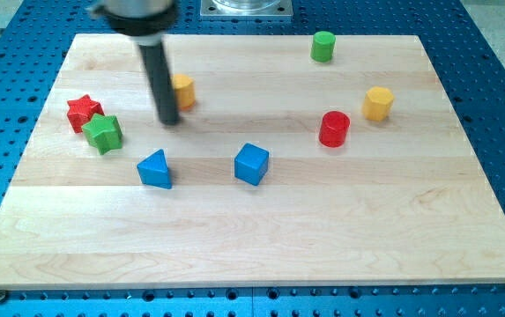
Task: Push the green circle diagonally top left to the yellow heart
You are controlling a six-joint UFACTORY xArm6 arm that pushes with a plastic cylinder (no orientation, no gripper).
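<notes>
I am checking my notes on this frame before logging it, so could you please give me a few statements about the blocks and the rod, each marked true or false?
1. My tip rests just left of the yellow block on the board's left half. True.
2. The green circle lies near the view's bottom. False: it lies near the top edge.
3. The red star and green star sit side by side. True.
4. The red cylinder touches the blue cube. False: they lie well apart.

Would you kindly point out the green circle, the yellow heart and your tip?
green circle (323, 46): camera view, its front side.
yellow heart (184, 92): camera view, its visible right part.
my tip (170, 121): camera view, rod's lower end.
</notes>
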